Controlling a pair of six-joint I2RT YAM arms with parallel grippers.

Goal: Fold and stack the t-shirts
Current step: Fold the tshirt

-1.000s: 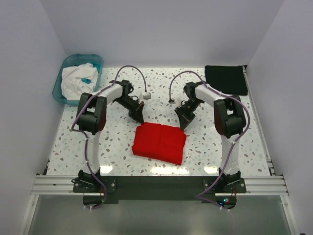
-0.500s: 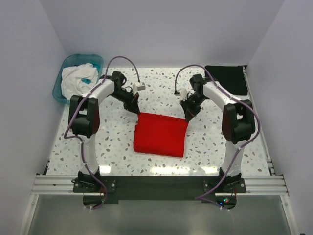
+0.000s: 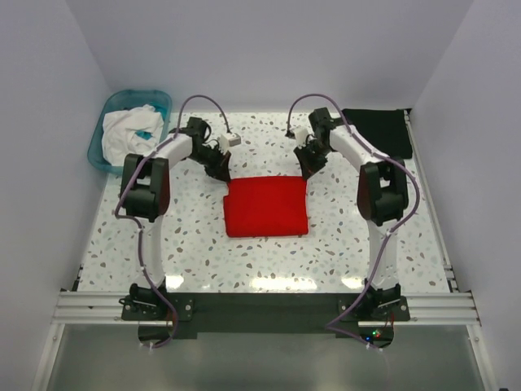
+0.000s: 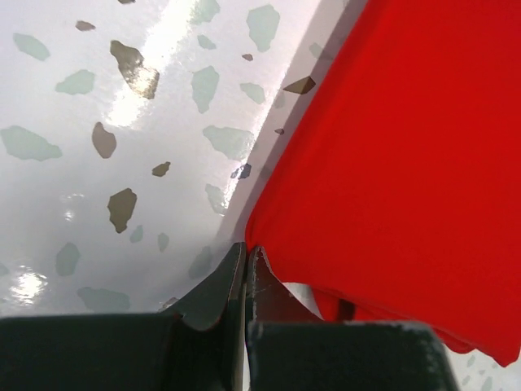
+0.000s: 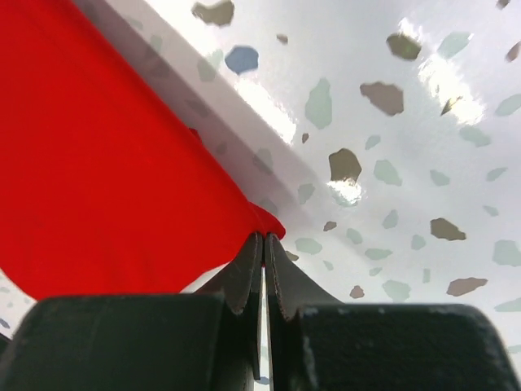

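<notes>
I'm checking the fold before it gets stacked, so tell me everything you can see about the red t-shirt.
The red t-shirt is plain, bright, soft-looking cloth, folded into a flat, roughly square rectangle, with stacked layers showing near one corner in the left wrist view. It lies on the speckled table, centred between the two arms. The left gripper is shut on its far left corner and the right gripper on its far right corner. Both corners look slightly raised off the surface.

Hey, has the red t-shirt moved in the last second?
Yes. The red t-shirt has slid away from the metal rail, leaving a wider strip of table between them.
</notes>
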